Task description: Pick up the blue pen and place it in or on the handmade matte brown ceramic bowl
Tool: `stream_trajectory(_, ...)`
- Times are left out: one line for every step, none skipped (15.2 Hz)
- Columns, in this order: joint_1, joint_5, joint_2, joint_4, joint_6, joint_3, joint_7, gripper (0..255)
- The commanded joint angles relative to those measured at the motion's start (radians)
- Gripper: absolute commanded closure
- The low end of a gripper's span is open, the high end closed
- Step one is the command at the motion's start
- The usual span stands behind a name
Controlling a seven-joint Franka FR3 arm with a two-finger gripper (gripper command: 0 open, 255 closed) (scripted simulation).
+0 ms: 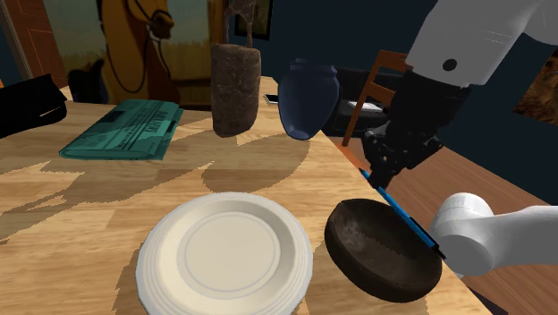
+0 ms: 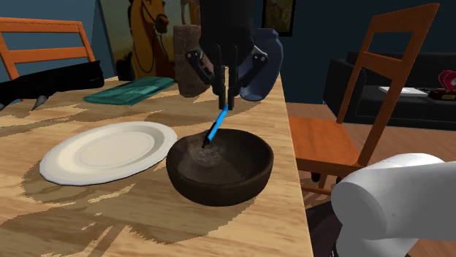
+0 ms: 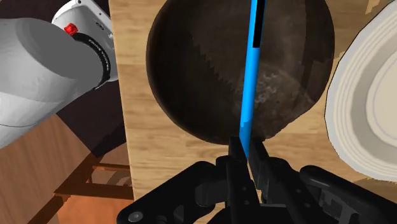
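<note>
A dark brown matte bowl [image 1: 380,251] [image 2: 219,166] [image 3: 242,70] stands near the table's edge, beside a white plate. My black gripper [image 1: 380,174] [image 2: 226,102] [image 3: 246,149] hangs just above it, shut on the upper end of a blue pen [image 1: 407,221] [image 2: 214,129] [image 3: 250,70]. The pen slants down from the fingers, and its dark tip is above the bowl's hollow. In the wrist view the pen runs straight out from between the clasping fingers across the bowl's inside.
A white plate [image 1: 224,255] [image 2: 106,150] lies next to the bowl. Farther back stand a dark blue vase [image 1: 307,97], a brown rough cylinder [image 1: 235,89], a green folded newspaper [image 1: 125,130] and a black object [image 1: 27,103]. An orange wooden chair [image 2: 365,117] stands past the table edge.
</note>
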Motion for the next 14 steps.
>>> stream_trajectory(0.005,0.007,-0.014,-0.035,0.022,0.005,-0.004,255)
stream_trajectory(0.007,0.011,-0.021,-0.052,0.032,0.009,-0.005,255)
stream_trajectory(0.010,0.015,-0.027,-0.068,0.042,0.012,-0.006,255)
stream_trajectory(0.013,0.019,-0.034,-0.085,0.052,0.016,-0.007,255)
stream_trajectory(0.016,0.023,-0.040,-0.101,0.062,0.019,-0.007,255)
stream_trajectory(0.018,0.027,-0.047,-0.117,0.072,0.023,-0.008,255)
stream_trajectory(0.024,0.036,-0.058,-0.147,0.091,0.031,-0.010,255)
stream_trajectory(0.024,0.036,-0.058,-0.147,0.091,0.031,-0.010,255)
stream_trajectory(0.024,0.036,-0.058,-0.147,0.091,0.031,-0.010,255)
stream_trajectory(0.024,0.036,-0.058,-0.147,0.091,0.031,-0.010,255)
stream_trajectory(0.024,0.036,-0.058,-0.147,0.091,0.031,-0.010,255)
stream_trajectory(0.024,0.036,-0.058,-0.147,0.091,0.031,-0.010,255)
stream_trajectory(0.024,0.036,-0.058,-0.147,0.091,0.031,-0.010,255)
stream_trajectory(0.024,0.036,-0.058,-0.147,0.091,0.031,-0.010,255)
